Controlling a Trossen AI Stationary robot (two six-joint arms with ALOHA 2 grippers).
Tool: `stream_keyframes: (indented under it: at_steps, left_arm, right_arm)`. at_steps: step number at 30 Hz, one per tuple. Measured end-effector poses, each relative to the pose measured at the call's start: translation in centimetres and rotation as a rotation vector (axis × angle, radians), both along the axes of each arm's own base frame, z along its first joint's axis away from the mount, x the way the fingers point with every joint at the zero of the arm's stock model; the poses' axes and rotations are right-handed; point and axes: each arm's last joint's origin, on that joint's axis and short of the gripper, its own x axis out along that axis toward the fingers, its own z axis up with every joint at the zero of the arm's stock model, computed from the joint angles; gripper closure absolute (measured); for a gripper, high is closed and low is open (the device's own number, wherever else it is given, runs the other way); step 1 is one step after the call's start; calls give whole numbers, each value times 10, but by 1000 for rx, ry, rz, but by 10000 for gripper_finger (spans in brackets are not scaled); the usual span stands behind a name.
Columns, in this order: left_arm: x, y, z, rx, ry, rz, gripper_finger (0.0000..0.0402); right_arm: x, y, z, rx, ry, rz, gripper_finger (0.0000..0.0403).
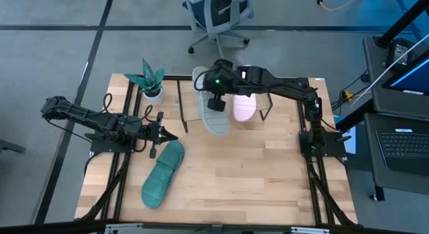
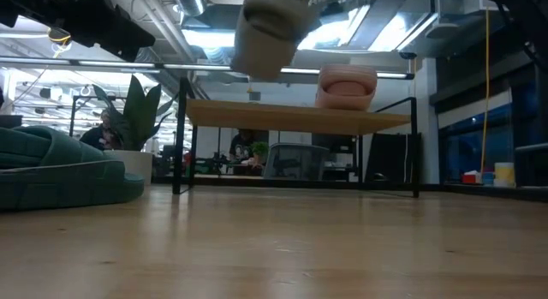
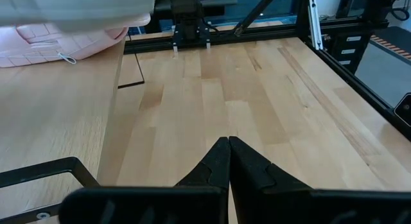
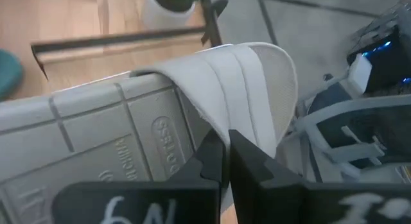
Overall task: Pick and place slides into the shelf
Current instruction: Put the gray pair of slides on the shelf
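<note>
The grey slide [image 1: 216,120] hangs in my right gripper [image 1: 215,102], which is shut on it above the shelf [image 1: 182,106]. In the low view the grey slide [image 2: 270,29] floats above the shelf's slanted board [image 2: 291,117]. The pale pink slide [image 1: 244,108] rests sole-down on that board, to the right of the grey one. On the tabletop at the near left, the teal slide [image 1: 163,173] lies on its sole. My left gripper [image 1: 165,134] waits shut just beyond the teal slide's far end, touching nothing. My right gripper holds the grey slide by its wide strap [image 4: 247,89], pinched between the two fingers [image 4: 250,169] at the strap's edge. The fingers come in from the right, slanting down. The slide is lifted clear, roughly level, with its length running from the far side toward the near side over the shelf.
A potted plant [image 1: 153,83] stands at the far left, beside the shelf's left wire leg. The black frame rails [image 1: 124,160] run along both table sides. Bare wood [image 1: 255,173] lies between the shelf and the near edge. An office chair [image 1: 218,16] stands beyond the table.
</note>
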Motion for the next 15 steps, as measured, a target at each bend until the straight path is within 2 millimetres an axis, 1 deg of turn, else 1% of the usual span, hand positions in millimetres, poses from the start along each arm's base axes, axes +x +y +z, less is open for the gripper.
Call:
stream_keyframes:
  at_steps: [5, 10, 15]
  left_arm:
    - [0, 0, 0, -1, 0, 0, 401]
    - [0, 0, 0, -1, 0, 0, 401]
    - [0, 0, 0, -1, 0, 0, 401]
  right_arm:
    - [7, -7, -13, 4, 34, -15, 391]
    - [6, -17, -18, 27, 50, -61, 391]
    - [2, -27, -26, 50, 109, -100, 391]
